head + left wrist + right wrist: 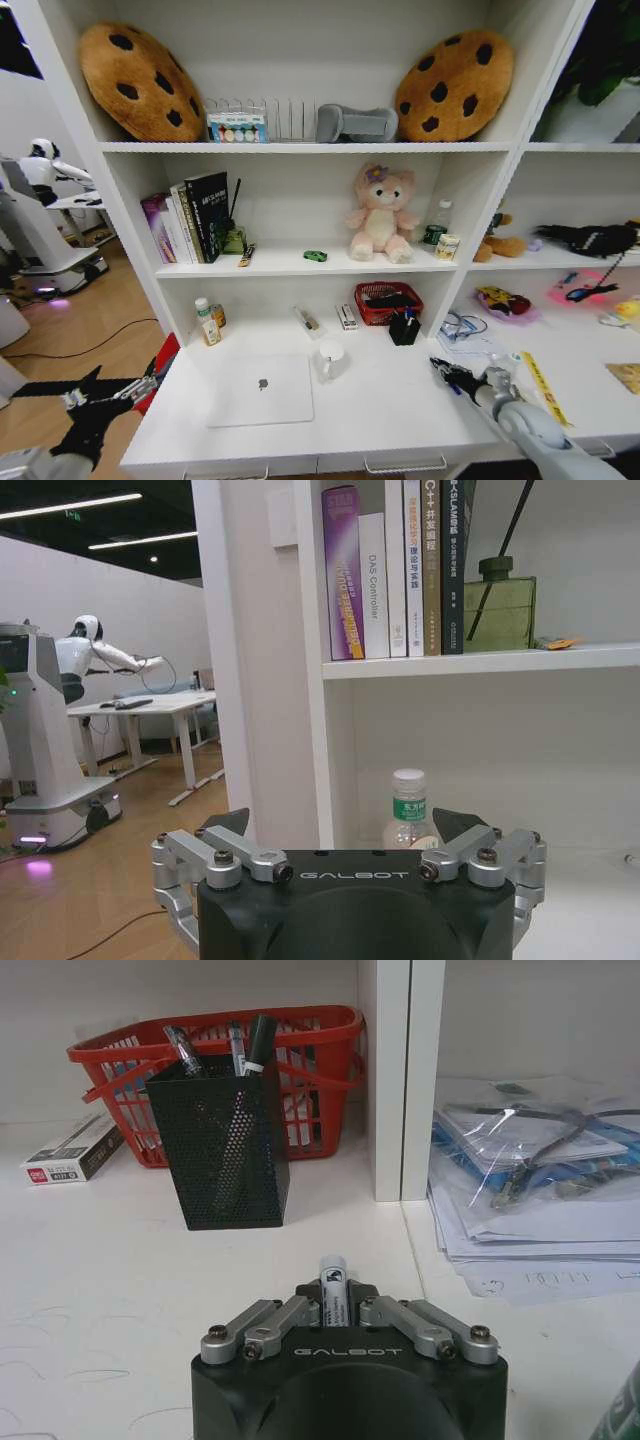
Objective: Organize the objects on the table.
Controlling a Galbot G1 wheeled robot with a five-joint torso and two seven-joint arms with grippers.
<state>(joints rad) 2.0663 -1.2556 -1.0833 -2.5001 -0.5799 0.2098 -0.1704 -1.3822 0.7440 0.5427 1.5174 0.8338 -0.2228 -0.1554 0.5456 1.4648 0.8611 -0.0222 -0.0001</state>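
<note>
Laptop (261,389), slim, silver, lid shut, flat on the white worktop (380,410) left of centre. Left pincer (112,392) off the worktop's left edge, fingers spread, grasping nothing. One white mug (330,357) just right of the laptop. One black mesh pen cup (218,1155), three pens inside, before one red plastic basket (320,1070). Right pincer (333,1305) over the worktop's right part, clenched on a marker (332,1282).
</note>
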